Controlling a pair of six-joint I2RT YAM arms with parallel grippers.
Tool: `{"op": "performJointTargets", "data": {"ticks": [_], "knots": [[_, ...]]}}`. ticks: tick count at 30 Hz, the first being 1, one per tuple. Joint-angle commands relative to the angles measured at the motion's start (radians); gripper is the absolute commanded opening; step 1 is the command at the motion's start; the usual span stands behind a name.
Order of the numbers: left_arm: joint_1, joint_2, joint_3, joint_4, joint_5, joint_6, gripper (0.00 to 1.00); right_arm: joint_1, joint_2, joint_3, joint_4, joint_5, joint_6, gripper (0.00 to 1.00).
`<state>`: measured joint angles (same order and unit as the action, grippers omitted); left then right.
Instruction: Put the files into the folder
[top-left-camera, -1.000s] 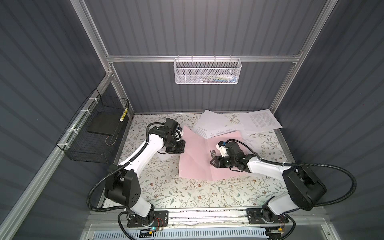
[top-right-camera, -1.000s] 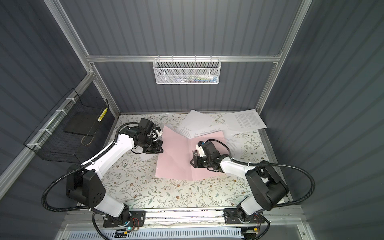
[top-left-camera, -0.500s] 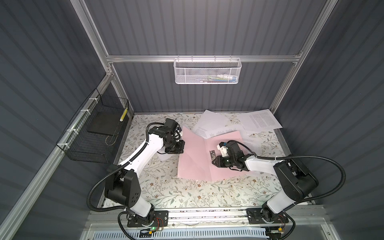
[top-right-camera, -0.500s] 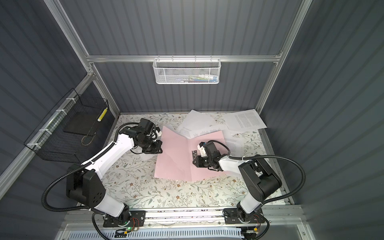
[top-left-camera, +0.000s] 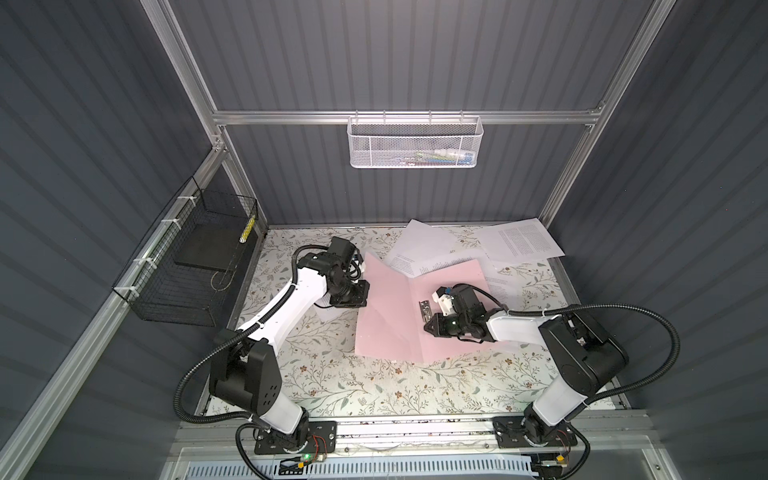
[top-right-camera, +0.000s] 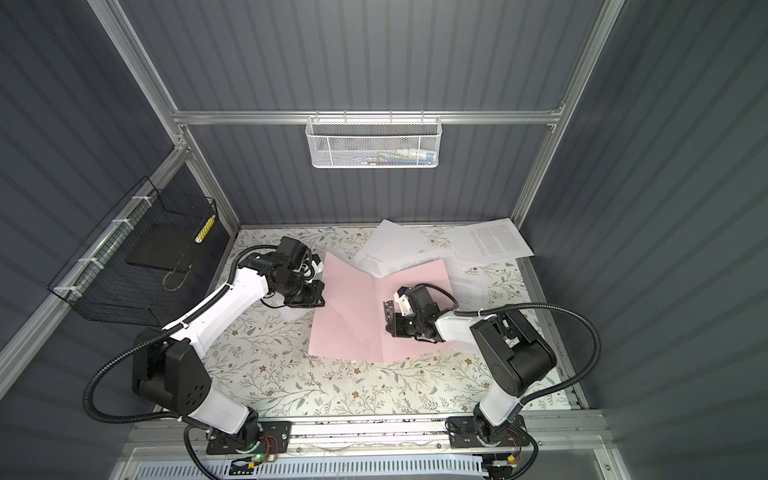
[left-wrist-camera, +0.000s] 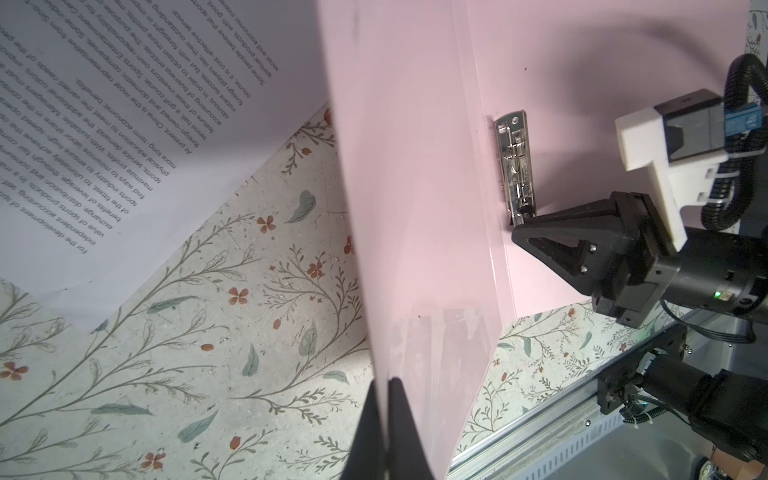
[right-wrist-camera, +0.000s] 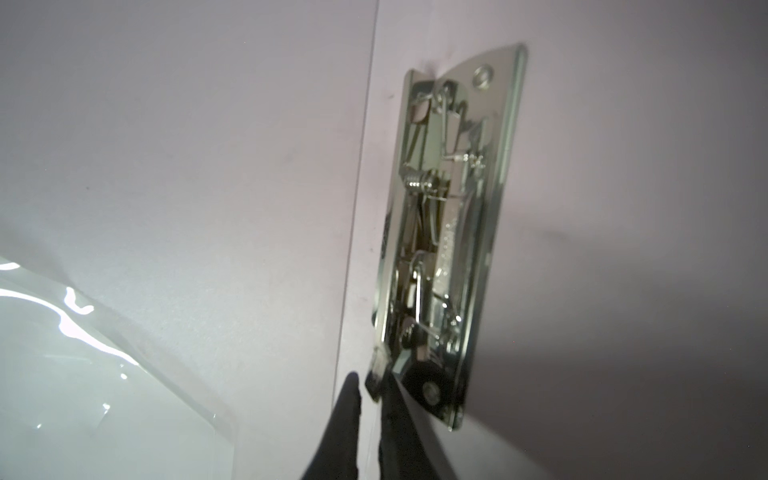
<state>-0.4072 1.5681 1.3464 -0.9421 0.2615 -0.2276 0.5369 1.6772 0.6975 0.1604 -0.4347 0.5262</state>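
1. The folder (top-left-camera: 388, 320) lies open on the surface (top-left-camera: 353, 386). Its metal clip (right-wrist-camera: 453, 232) sits just beside the folder's spine.
2. The left gripper (left-wrist-camera: 385, 384) has its fingers fully closed on the outer edge of the folder's cover, holding that leaf tilted up.
3. The right gripper (right-wrist-camera: 371, 384) has its fingers narrowed to a slit, with the clip's lever (right-wrist-camera: 379, 374) between the tips.
4. The files (top-left-camera: 519, 243) lie loose on the surface beyond the folder's far edge. None is inside the folder.
5. Hazard: only the tip of the smooth lever is pinched. It may slip out, and the clip would then snap back.
6. Hazard: pulling on the lever may drag the light folder. That could crease the pinched cover or pull it free.
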Motion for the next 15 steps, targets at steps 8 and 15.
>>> {"op": "performJointTargets", "data": {"ticks": [8,15], "knots": [[-0.002,-0.025,-0.012,-0.036,-0.01,0.032,0.0,-0.051,0.04,-0.034,0.125,-0.119,0.097,0.16],[-0.002,-0.022,-0.007,-0.038,-0.016,0.033,0.0,-0.057,0.053,-0.038,0.132,-0.119,0.102,0.1]]}}
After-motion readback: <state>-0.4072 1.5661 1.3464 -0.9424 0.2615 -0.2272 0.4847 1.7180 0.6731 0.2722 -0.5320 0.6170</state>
